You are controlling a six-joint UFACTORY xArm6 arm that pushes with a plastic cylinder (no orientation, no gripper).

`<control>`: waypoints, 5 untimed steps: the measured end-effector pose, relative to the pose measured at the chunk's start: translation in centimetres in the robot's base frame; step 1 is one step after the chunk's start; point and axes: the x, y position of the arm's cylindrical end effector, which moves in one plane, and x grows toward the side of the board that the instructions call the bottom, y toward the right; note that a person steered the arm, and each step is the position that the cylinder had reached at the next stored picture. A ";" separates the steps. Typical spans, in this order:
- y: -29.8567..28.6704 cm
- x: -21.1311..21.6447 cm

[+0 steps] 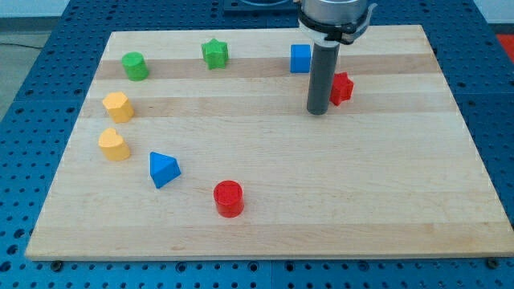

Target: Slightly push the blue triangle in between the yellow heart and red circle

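The blue triangle [164,169] lies at the view's lower left, between the yellow heart [114,145] to its left and the red circle [228,198] to its lower right. My tip [318,111] rests on the board at the view's upper right, far from the triangle. It stands just left of a red star.
A yellow hexagon-like block [118,106] sits above the heart. A green cylinder [135,66] and a green star [214,54] are at the top left. A blue cube [300,58] sits behind the rod. The wooden board [385,185] lies on a blue perforated table.
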 end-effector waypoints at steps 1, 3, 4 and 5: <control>-2.8 0.2; -20.5 1.9; -28.3 2.4; -32.9 2.4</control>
